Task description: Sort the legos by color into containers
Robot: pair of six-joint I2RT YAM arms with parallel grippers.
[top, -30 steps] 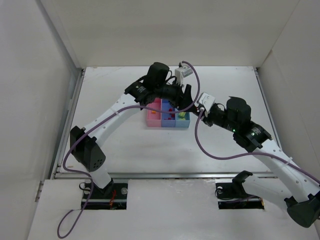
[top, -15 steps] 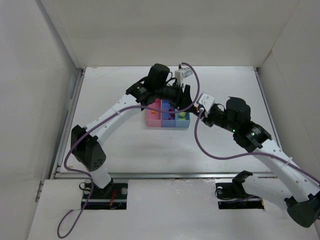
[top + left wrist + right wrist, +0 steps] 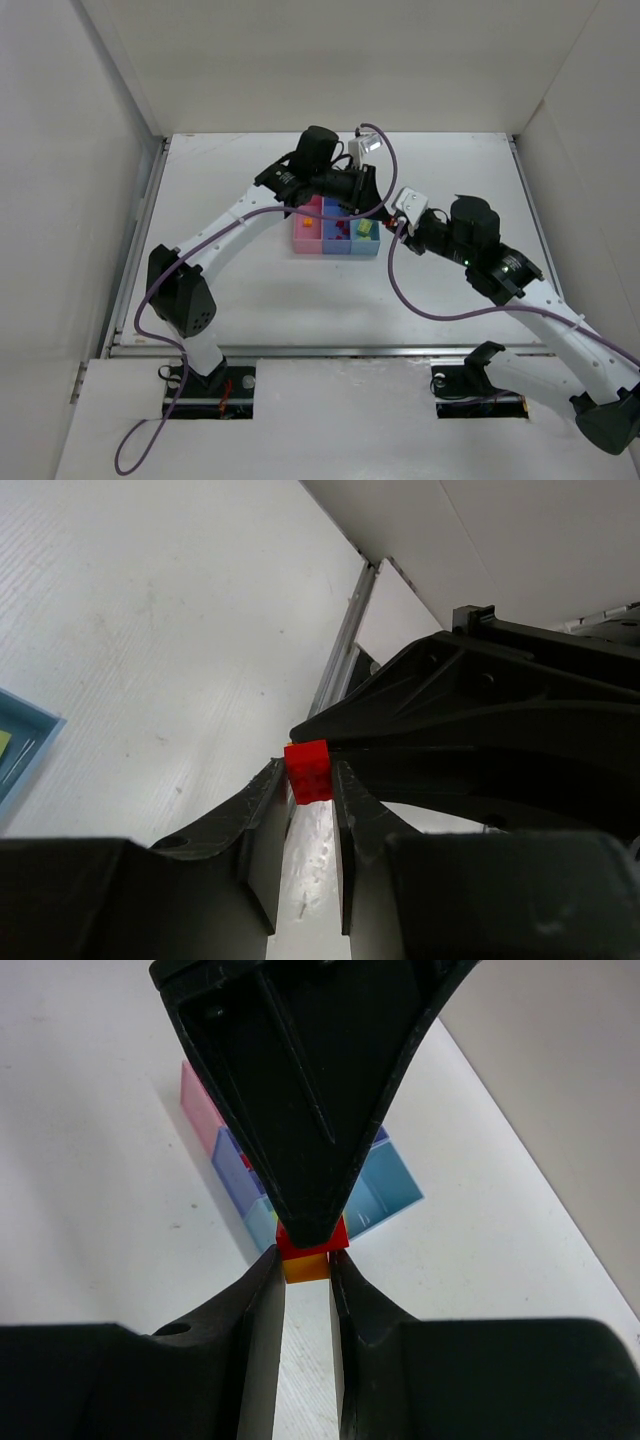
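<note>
Holding | left tool [image 3: 310, 783] clenched, red brick [image 3: 307, 768] between tips | right tool [image 3: 306, 1264] grasping orange brick [image 3: 306, 1270]

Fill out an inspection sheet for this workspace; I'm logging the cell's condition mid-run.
Surface: white table, faint specks in the left wrist view.
Job's things: pink bin, medium blue bin and light blue bin joined in a row; yellow-green brick in the light blue one; red brick stacked on orange brick, held in the air.
Clutter: nothing seen.
Grippers: left gripper shut on the red brick; right gripper shut on the orange brick.
Cables: purple cable along each arm.
Surroundings: white walls on three sides.
</note>
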